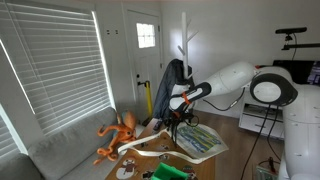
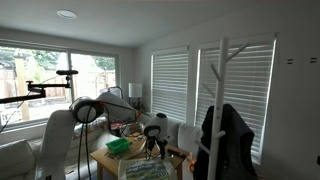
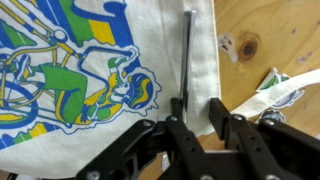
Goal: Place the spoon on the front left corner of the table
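In the wrist view a thin dark spoon handle [image 3: 188, 50] lies on a white cloth with a green, blue and yellow print [image 3: 70, 70]. The cloth covers part of the brown wooden table [image 3: 268, 30]. My gripper [image 3: 198, 112] is low over the cloth with its fingers apart. The near end of the handle meets the left finger, and the spoon's bowl is hidden. White cloth shows in the gap between the fingers. In both exterior views the gripper [image 1: 178, 118] [image 2: 153, 143] hangs just above the cloth [image 1: 203, 141] on the table [image 2: 105, 158].
An orange plush toy [image 1: 118, 133] lies on the grey sofa [image 1: 60, 150] beside the table. A white coat rack with a dark jacket [image 1: 173, 80] [image 2: 228, 140] stands behind it. A green object [image 2: 120, 146] and other small items sit on the table. In the wrist view a white strip [image 3: 278, 92] lies right of the gripper.
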`<state>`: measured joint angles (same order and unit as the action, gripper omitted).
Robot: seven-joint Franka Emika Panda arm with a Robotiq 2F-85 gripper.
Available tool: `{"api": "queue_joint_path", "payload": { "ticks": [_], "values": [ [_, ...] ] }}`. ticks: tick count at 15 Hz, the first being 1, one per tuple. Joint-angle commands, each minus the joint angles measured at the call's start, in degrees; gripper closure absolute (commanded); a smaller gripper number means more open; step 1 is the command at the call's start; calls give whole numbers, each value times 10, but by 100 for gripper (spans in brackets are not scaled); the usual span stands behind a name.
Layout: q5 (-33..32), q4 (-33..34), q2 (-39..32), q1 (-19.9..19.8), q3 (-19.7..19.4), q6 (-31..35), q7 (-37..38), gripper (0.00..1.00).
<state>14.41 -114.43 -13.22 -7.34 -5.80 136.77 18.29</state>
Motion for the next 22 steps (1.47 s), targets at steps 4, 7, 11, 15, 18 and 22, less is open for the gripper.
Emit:
{"api": "queue_joint_path", "payload": {
  "ticks": [4, 7, 11, 15, 18, 22],
  "values": [
    [24, -5, 4, -3, -2, -4, -12, 97],
    [-1, -23, 41, 6, -6, -6, 3, 98],
    [-25, -73, 141, 21, 10, -7, -54, 98],
    [4, -95, 201, 59, 46, -60, -116, 98],
    [-6, -77, 190, 68, 51, -69, -109, 91],
    [1, -88, 206, 80, 57, -78, -135, 91]
  ]
}}
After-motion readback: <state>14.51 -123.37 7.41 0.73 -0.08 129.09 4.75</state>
